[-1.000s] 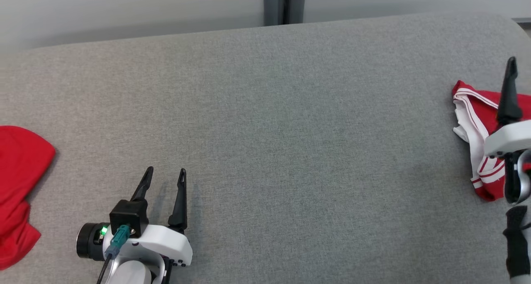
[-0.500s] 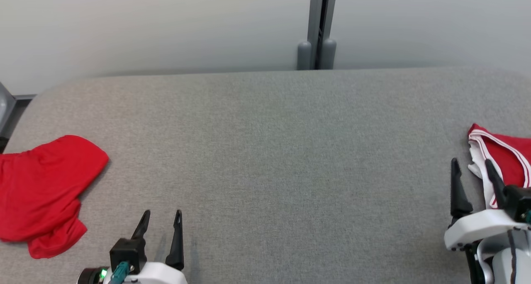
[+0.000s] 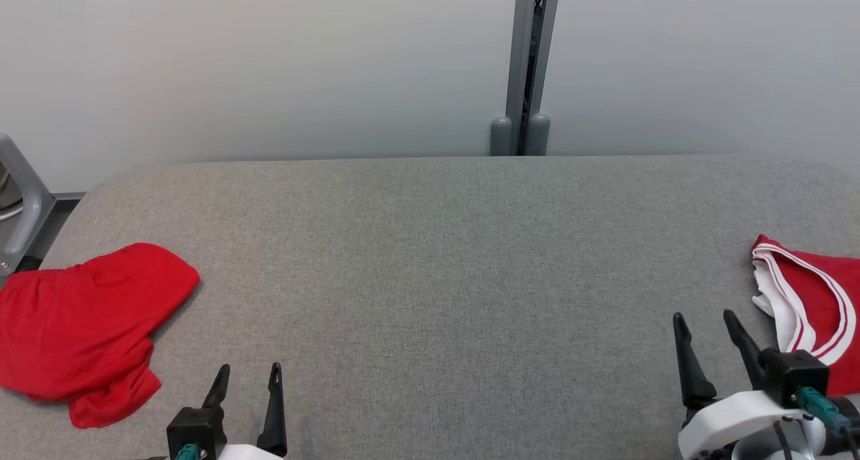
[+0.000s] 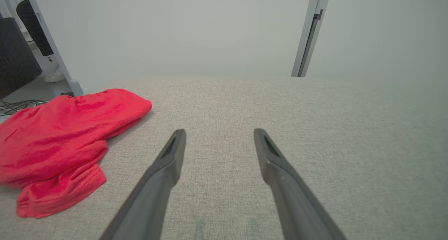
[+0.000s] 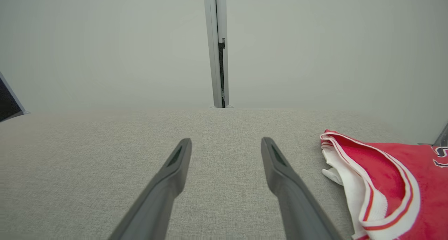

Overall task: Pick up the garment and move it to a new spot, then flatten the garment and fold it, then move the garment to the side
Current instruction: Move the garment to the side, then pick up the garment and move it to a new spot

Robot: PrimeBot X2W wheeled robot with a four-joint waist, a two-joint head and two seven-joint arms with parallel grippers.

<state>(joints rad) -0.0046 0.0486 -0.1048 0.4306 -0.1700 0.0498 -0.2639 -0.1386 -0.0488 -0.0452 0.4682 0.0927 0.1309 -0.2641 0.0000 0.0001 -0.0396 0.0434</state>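
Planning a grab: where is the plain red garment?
Head view: the plain red garment lies crumpled at the left edge of the grey surface, left of the left gripper.

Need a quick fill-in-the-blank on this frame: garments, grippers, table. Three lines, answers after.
1. The plain red garment lies on the robot's ____ side of the grey table.
2. The jersey beside the right gripper is red with ____ trim.
3. The left gripper and the right gripper both hold nothing, their jaws ____.
Missing words: left; white; open.
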